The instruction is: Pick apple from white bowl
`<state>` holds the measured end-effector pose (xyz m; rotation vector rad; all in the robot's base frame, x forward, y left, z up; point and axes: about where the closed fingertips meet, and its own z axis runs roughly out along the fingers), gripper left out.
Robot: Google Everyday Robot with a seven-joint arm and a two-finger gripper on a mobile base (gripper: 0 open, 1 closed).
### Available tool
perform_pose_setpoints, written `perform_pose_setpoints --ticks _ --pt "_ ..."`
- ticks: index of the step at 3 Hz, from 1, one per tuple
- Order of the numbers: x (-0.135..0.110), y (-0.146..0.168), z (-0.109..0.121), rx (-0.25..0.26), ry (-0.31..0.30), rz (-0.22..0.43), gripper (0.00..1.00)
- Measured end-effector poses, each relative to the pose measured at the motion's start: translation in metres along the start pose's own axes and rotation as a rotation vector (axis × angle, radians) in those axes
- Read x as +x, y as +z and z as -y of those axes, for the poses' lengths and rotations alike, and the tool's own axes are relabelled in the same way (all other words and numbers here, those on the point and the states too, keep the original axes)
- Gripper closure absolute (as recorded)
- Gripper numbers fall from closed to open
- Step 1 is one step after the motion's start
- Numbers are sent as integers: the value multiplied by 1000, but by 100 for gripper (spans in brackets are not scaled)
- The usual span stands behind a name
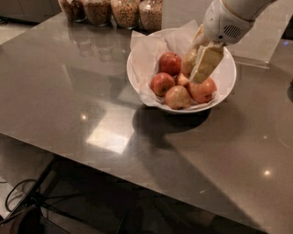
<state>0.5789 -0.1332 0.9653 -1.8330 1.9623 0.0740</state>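
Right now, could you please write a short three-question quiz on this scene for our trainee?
1. True or false: the gripper hangs over the bowl, just above the fruit.
2. How many jars stand behind the bowl? A: two. B: four. C: six.
3. Fill in: the pale apple lies at the bowl's ____ side, nearest the camera.

Key: 1 true; 2 B; 3 front.
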Motion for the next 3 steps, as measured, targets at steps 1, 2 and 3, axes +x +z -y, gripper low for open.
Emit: perform_pose_setpoints --ticks 1,2,3 --pt "-4 -25 27 40 34 32 100" --pt "-10 -57 44 105 49 47 100" --pt "-10 -57 44 105 49 47 100"
